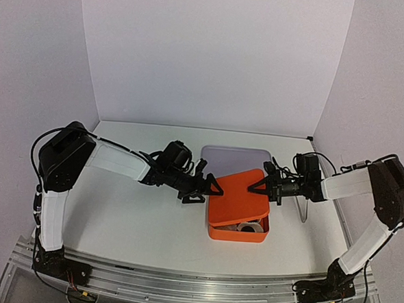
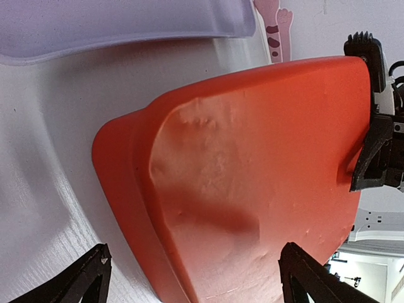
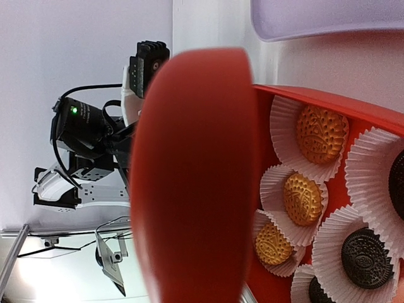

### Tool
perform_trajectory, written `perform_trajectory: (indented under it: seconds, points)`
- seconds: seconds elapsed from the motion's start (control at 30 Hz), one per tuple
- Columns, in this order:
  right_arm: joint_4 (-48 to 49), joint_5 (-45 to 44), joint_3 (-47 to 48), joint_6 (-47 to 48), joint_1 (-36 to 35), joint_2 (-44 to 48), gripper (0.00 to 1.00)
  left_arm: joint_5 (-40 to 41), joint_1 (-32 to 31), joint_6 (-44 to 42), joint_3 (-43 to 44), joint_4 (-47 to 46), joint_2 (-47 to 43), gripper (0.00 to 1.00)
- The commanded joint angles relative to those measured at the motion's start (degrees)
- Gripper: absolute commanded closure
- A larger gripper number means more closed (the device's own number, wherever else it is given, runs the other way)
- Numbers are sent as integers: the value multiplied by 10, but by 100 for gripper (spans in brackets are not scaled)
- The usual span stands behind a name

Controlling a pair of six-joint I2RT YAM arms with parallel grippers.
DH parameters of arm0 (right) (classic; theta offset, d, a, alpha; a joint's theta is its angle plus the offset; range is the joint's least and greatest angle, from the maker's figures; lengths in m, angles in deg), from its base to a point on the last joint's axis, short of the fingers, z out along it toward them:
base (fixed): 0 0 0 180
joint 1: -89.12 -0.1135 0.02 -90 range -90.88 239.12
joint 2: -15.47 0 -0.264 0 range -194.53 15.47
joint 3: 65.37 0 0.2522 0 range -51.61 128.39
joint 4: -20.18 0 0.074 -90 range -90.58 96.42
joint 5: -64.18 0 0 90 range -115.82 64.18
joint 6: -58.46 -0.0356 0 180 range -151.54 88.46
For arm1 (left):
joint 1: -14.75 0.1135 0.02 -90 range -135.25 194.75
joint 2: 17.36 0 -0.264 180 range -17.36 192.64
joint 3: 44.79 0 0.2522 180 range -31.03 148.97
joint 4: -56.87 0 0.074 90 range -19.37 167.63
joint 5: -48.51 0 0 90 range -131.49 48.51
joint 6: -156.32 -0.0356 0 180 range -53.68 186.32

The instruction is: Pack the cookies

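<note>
We see the smooth orange plastic lid (image 1: 239, 195) tilted over the matching box (image 1: 237, 235), pinched at its rim by the right gripper (image 1: 255, 186) while the left gripper (image 1: 213, 187) hovers beside it with jaws apart, probably to guide it down over the fluted paper cups (image 3: 369, 161) cradling the embossed round cookies (image 3: 303, 199).

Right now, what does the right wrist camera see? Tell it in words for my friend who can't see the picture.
An orange lid, seen edge-on and close up, fills the middle in front of an open orange box. Inside the box, white paper cups hold three golden cookies and some dark cookies.
</note>
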Motion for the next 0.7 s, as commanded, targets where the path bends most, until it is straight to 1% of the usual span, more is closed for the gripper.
perform_trajectory:
  seconds: [0.0, 0.2, 0.47, 0.67]
  points:
    - [25, 0, -12, 4, -2, 5, 92, -10, -2, -5, 28, -1, 6, 10]
    - [24, -4, -31, 4, 5, 13, 90, -11, -2, -7, 32, 5, 11, 15]
    - [23, -11, -43, 0, 11, 21, 82, -18, -2, -7, 36, 9, 19, 22]
    - [9, -17, -49, -1, 18, 27, 71, -19, -3, -6, 39, 12, 24, 25]
